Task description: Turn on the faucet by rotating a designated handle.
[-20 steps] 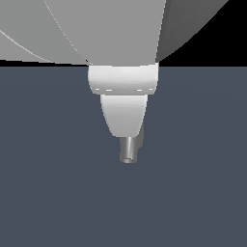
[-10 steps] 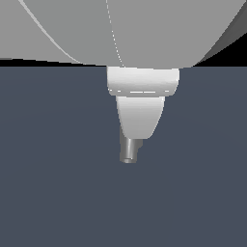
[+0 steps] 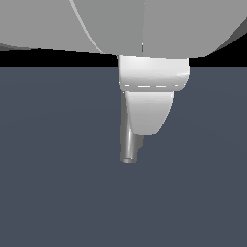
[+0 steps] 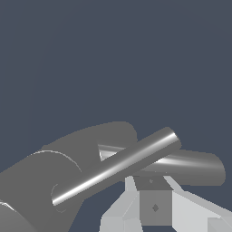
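Compared with a second ago, the arm's white body has slid toward the exterior view's right, uncovering more of the faucet (image 3: 129, 147) beneath it. In the wrist view the claw (image 4: 156, 208) sits just beside the metal tubes; whether it is spread or closed I cannot tell, nor which bar is the handle. Rigid, smooth metal likely slips under contact, so pressing near the lever's outer end should give the best turning leverage.

A flat, even slate-blue floor (image 3: 53, 183) fills most of the exterior view, with no seams or texture. Above the floor's far edge lies a thin black band (image 3: 58, 58) of empty backdrop. The same plain slate-blue surface (image 4: 113, 54) fills the wrist view.
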